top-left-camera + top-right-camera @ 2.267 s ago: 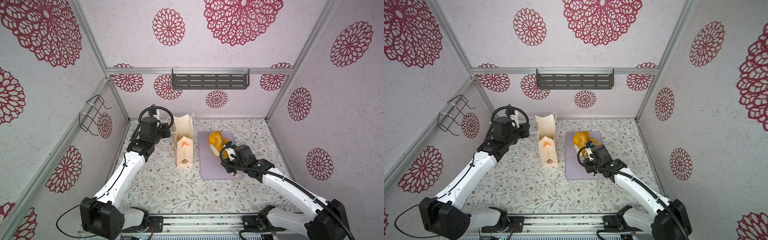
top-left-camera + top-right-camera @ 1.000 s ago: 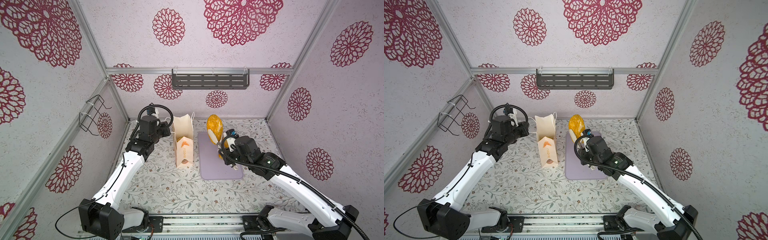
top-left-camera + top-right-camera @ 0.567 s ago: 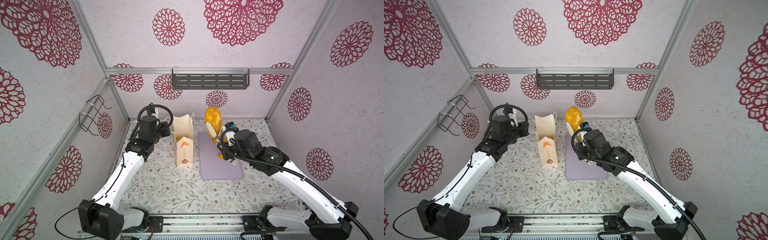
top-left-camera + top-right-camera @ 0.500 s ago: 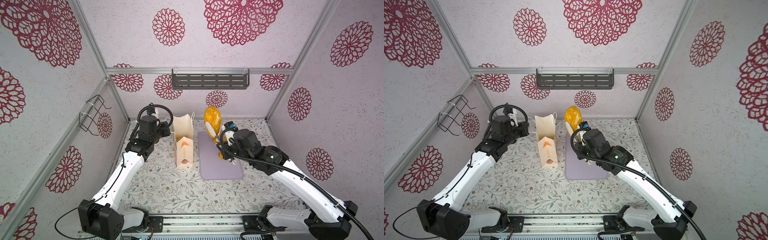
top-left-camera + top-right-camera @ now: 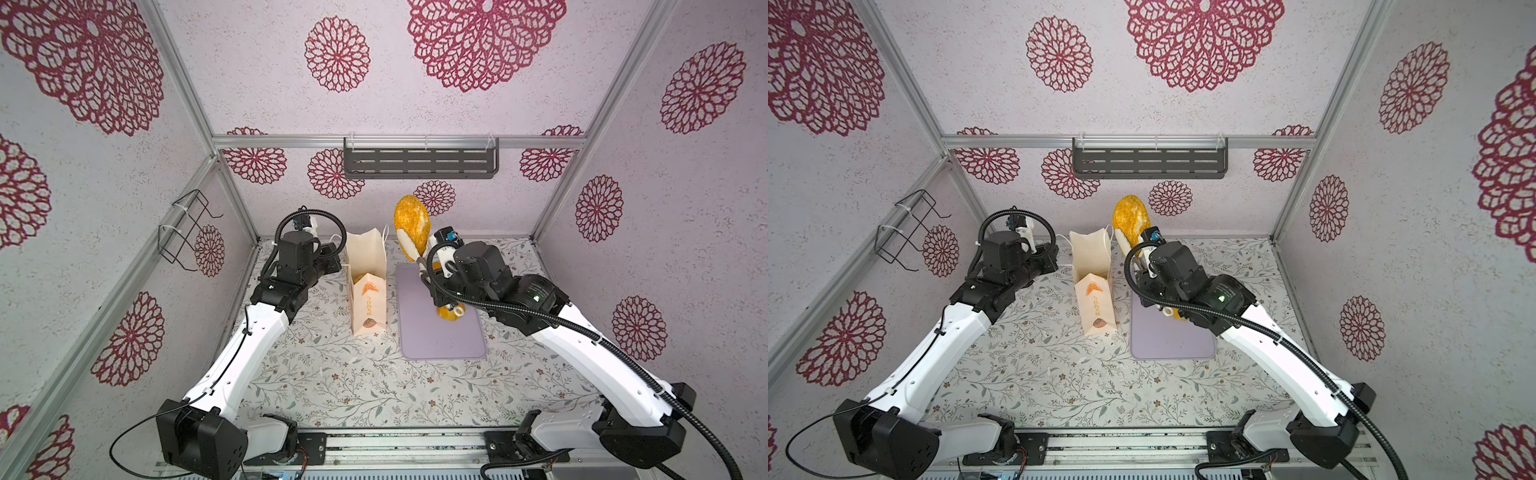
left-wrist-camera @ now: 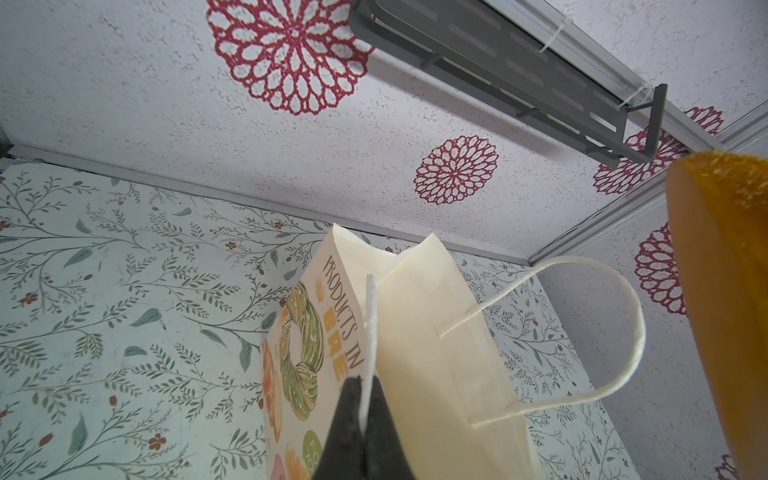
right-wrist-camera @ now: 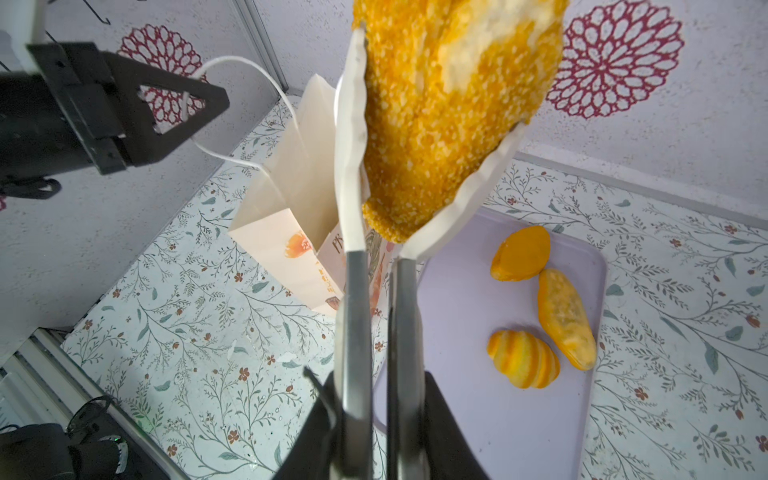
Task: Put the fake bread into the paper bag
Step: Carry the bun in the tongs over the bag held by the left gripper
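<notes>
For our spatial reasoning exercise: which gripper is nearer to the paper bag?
Left. The left gripper pinches the paper bag's cord handle. The right gripper is apart from it, above the lilac tray, holding tongs that grip the large loaf.

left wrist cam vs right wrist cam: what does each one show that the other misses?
Left wrist only: the grey wall shelf and most of the side lettering on the paper bag.
Right wrist only: the right fingers shut on tongs that clamp the big loaf, and the lilac tray with three small breads.
Both: the bag, the left fingers pinching a cord handle, the loaf (only its edge in the left wrist view) and the floral table cover.
</notes>
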